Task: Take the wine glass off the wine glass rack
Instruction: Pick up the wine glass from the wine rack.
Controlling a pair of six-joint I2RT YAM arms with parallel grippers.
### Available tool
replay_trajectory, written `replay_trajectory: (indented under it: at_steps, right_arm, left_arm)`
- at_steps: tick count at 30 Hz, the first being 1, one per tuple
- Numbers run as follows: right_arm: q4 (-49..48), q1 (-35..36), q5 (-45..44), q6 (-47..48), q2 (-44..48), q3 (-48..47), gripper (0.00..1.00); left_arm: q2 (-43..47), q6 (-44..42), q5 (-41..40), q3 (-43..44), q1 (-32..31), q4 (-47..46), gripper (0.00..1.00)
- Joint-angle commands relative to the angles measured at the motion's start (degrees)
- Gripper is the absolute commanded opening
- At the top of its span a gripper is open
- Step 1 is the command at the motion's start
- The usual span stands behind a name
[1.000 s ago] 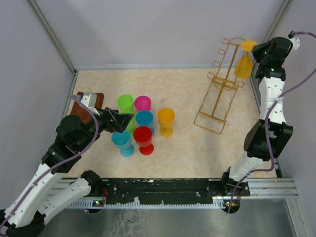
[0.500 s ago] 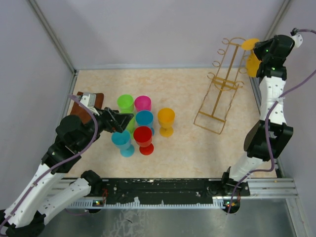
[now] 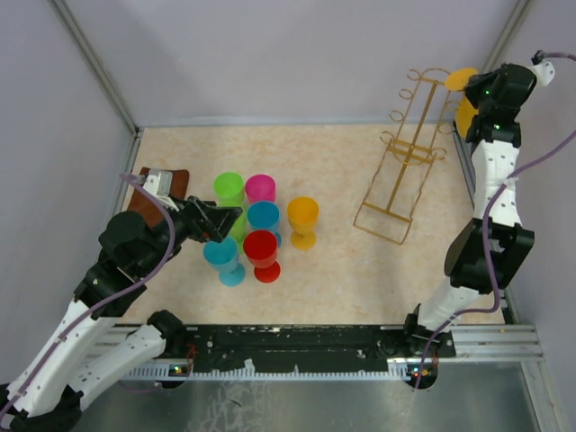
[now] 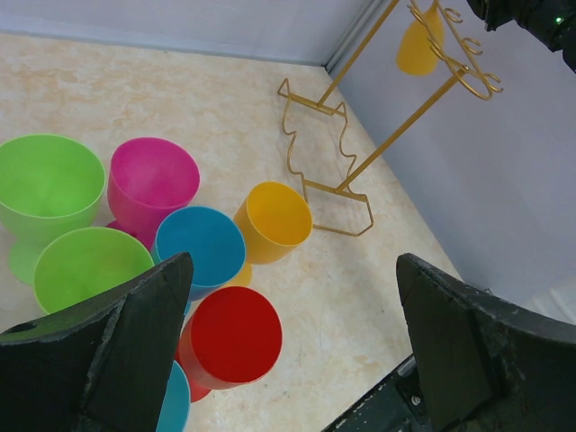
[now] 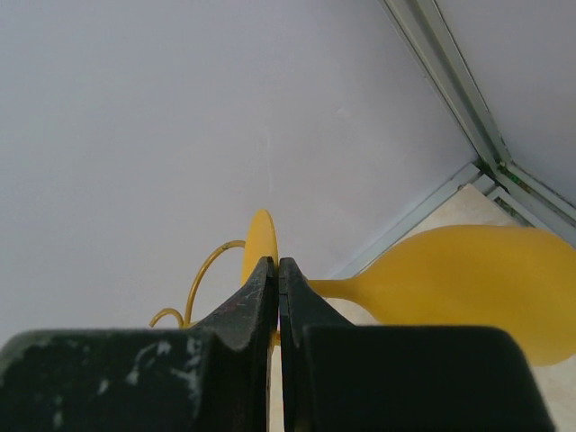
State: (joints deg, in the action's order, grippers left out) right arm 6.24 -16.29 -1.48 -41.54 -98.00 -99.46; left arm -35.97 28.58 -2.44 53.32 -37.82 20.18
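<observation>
Right wrist view: the right claw (image 5: 277, 265) is pinched almost shut on the stem of the yellow wine glass (image 5: 468, 288), which lies sideways with its bowl toward 3 o'clock. From above, the glass hangs just beside the top loops of the wine glass rack (image 3: 407, 155), at their 3 o'clock. The left claw (image 4: 295, 270) gapes wide and holds nothing, above coloured goblets (image 4: 207, 247) on the worktop (image 4: 180, 90).
</observation>
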Motion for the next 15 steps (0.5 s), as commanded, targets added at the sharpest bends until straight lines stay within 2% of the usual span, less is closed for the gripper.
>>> replay_trajectory:
  at_steps: [1,7,15]
  right_arm:
    - [-4.99,-0.27,-3.05,2.02,4.88,0.67,0.00]
    - [-6.42,-0.32,-4.35,2.59,5.71,1.99,0.00]
    - [-15.19,-0.33,-4.83,-6.65,7.57,8.38,0.00]
  left_arm:
    - [0.46,0.59,1.01,0.13,0.21,-0.41,1.00]
    - [0.75,0.69,1.29,0.29,0.21,-0.32,0.99]
    - [1.64,1.72,1.68,0.27,0.21,-0.42,1.00]
